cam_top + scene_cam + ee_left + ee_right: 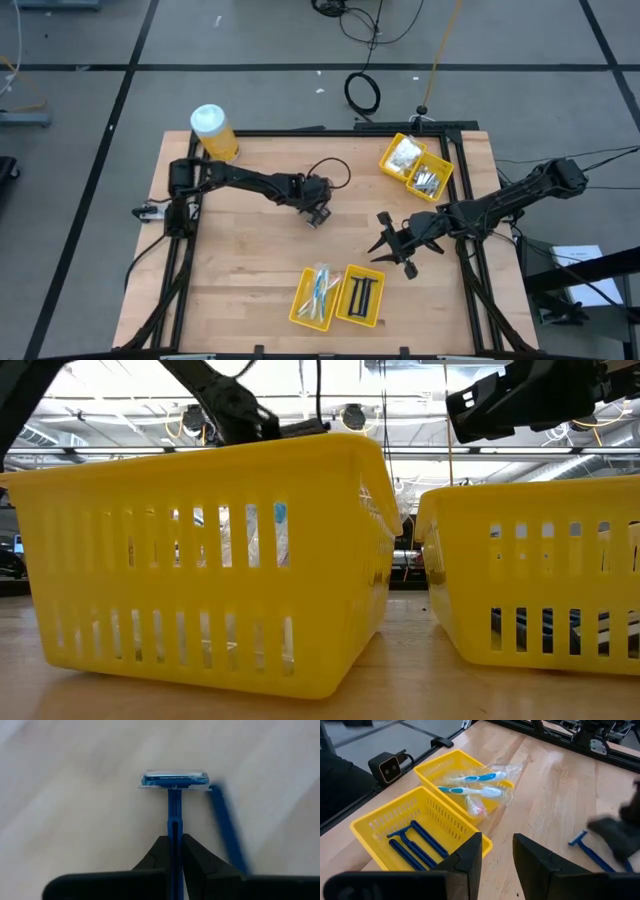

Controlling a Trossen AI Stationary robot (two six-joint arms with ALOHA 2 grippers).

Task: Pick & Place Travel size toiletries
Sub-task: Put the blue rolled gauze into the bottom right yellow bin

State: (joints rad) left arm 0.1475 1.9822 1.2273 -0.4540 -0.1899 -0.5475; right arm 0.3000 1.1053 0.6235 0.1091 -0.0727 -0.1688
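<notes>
My left gripper [318, 214] hangs over the middle of the table, shut on a dark blue T-shaped razor [174, 779]. The right wrist view shows that razor [584, 845] low over the wood, below the blurred left gripper [615, 834]. My right gripper [395, 246] [497, 854] is open and touches nothing, over the table right of centre, above the near yellow bin [338, 296]. That bin holds wrapped white and light-blue toothbrushes [472, 785] in one compartment and dark blue razors [415, 842] in the other. My left gripper [174, 845] pinches the razor's handle [174, 825] between its two fingers, which lie along the handle. The head [174, 779] points away from the fingers, toward the wood. I cannot tell whether the razor rests on the table or is lifted clear.
A second yellow bin [415, 167] near the far right corner holds clear packets and silvery pieces. A big yellow jar with a white lid [213, 131] stands at the far left corner. A blurred blue streak [227, 830] lies beside the held razor. Bare wood stretches between the bins.
</notes>
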